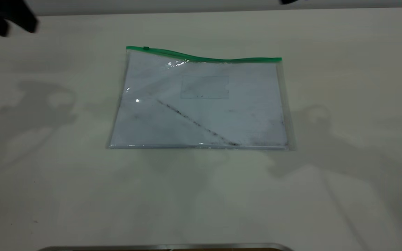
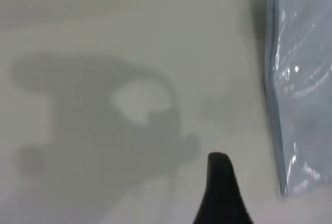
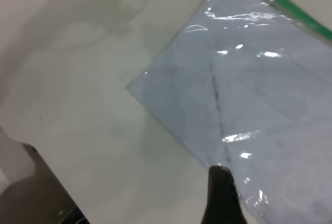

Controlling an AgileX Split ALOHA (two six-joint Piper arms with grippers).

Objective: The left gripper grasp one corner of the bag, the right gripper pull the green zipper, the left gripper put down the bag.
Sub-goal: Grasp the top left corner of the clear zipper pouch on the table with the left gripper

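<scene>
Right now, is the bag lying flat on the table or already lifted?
Flat. The bag rests on the table, neither gripper on it; only its green zipper edge ripples slightly.

Clear bag (image 1: 201,104) lying flat on the table.
The green zipper (image 1: 204,57) runs along its far edge, slider (image 1: 146,48) near the left end.

Black arm (image 1: 7,17), tapered black fingertip (image 2: 222,193).

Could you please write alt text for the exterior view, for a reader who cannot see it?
A clear plastic bag holding white paper lies flat at the middle of a pale table, with its green zipper along the far edge and the slider near the left end. No gripper touches it; only a dark part of the left arm shows at the upper left corner.
</scene>
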